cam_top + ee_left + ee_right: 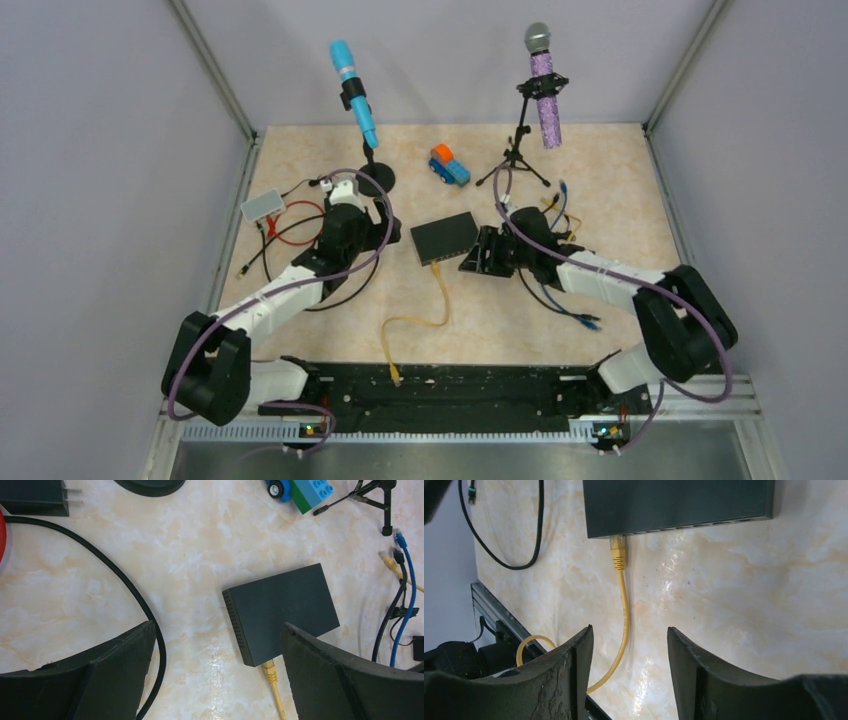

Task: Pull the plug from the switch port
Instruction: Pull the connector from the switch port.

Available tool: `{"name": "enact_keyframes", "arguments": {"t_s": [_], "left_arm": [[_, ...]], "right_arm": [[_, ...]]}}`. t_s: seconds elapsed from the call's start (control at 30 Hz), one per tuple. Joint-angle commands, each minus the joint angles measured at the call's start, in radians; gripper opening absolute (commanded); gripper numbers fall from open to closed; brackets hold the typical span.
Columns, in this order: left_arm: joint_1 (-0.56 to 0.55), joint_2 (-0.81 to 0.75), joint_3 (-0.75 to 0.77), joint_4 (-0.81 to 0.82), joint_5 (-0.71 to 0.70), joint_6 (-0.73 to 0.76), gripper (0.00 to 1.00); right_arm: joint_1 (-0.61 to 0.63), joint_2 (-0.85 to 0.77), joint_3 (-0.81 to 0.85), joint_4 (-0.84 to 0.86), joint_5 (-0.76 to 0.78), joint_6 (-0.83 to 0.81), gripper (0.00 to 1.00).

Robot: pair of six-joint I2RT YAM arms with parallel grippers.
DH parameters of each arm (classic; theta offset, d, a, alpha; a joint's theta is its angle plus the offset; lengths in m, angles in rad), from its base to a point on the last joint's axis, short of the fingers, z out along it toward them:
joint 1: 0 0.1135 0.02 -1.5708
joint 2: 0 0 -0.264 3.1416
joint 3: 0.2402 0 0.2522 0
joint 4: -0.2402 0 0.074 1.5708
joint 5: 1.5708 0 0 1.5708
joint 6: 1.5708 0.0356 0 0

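The right gripper [629, 647] hung released and empty just right of the switch [674, 502], the yellow cable [625, 605] lying on the table to its left. The plug [618, 555] sat in the port [616, 537] on the switch's near edge, toward its left end. The step looked like the approach. Next it would need to clamp the plug and pull it nearward. The left gripper [217, 640] hovered unclenched to the left. Blue cables [407, 595] lay right, out of the way.
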Motion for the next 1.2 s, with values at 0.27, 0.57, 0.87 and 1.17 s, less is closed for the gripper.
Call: {"name": "enact_keyframes", "arguments": {"t_s": [0.27, 0.57, 0.87, 1.17], "left_arm": [[0.007, -0.017, -0.012, 0.096, 0.059, 0.045, 0.99], [0.007, 0.025, 0.023, 0.063, 0.139, 0.080, 0.98], [0.007, 0.071, 0.053, 0.037, 0.213, 0.104, 0.97], [0.007, 0.104, 0.062, 0.028, 0.247, 0.108, 0.96]], "right_arm": [[0.047, 0.276, 0.096, 0.179, -0.155, 0.184, 0.51], [0.048, 0.421, 0.120, 0.349, -0.155, 0.305, 0.47], [0.049, 0.511, 0.162, 0.365, -0.071, 0.292, 0.44], [0.061, 0.483, 0.116, 0.436, -0.093, 0.226, 0.43]]}}
